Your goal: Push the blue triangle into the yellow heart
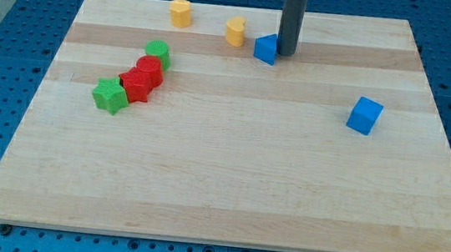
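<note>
The blue triangle (265, 49) lies near the view's top, a little right of centre. The yellow heart (235, 31) sits just to its upper left, with a small gap between them. My tip (286, 53) is down on the board, touching the blue triangle's right side. The rod rises straight up from there and leaves the view at the top.
A yellow hexagon block (180, 12) lies at the view's top left. A blue cube (364, 115) sits at the right. A chain at the left holds a green block (158, 53), two red blocks (149, 71) (136, 86) and a green star (109, 95). The wooden board (228, 185) has blue pegboard around it.
</note>
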Controlling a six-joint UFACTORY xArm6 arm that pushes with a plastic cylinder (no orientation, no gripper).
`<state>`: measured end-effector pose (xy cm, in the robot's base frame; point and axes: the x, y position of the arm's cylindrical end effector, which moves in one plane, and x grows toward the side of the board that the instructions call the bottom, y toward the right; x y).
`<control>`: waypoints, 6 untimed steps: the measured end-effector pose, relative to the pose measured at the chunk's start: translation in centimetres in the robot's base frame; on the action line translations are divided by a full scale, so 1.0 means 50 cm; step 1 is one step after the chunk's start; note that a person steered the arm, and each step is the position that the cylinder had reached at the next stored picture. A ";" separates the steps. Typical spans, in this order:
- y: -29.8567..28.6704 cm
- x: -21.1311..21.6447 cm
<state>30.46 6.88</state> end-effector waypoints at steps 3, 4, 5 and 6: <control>-0.064 -0.002; -0.093 -0.033; -0.128 -0.055; -0.158 -0.070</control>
